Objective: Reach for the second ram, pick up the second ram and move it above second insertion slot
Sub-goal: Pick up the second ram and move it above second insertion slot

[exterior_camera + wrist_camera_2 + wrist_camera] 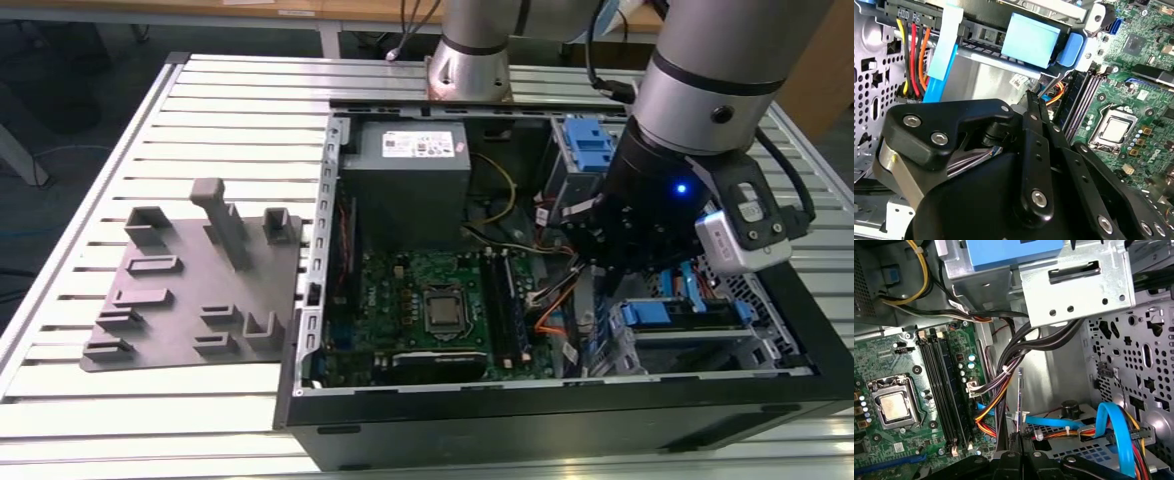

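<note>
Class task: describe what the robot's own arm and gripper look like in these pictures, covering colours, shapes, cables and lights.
The arm is a thick silver-grey tube with black joint bands. Its wrist section is black with a small blue light; a white and grey box and black cables sit beside it. The gripper is matte black: bolted linkage bars with silver screw heads, ending in thin flat fingers.

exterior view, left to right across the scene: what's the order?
Grey fixture tray → open PC case's left wall → CPU socket → RAM slots → gripper → blue drive caddy.
</note>
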Robot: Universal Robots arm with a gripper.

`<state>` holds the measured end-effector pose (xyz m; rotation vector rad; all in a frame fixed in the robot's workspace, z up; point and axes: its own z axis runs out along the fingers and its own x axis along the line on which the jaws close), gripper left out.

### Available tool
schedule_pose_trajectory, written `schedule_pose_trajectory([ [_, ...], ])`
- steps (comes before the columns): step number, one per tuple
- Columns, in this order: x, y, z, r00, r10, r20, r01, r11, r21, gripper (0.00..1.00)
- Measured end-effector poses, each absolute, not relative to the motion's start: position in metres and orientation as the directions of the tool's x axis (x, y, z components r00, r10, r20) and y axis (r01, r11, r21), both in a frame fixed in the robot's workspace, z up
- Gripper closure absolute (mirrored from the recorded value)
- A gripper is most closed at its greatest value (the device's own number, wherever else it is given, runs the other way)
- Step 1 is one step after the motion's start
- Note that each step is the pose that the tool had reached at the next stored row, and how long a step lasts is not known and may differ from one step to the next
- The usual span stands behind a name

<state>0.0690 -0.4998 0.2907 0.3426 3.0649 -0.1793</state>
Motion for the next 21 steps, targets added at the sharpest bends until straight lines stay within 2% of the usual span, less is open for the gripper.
schedule_pose_trajectory([
  [21, 0.081, -0.5, 0.291, -0.96, 0.27, -0.069, 0.277, 0.953, -0.123, 0.91],
])
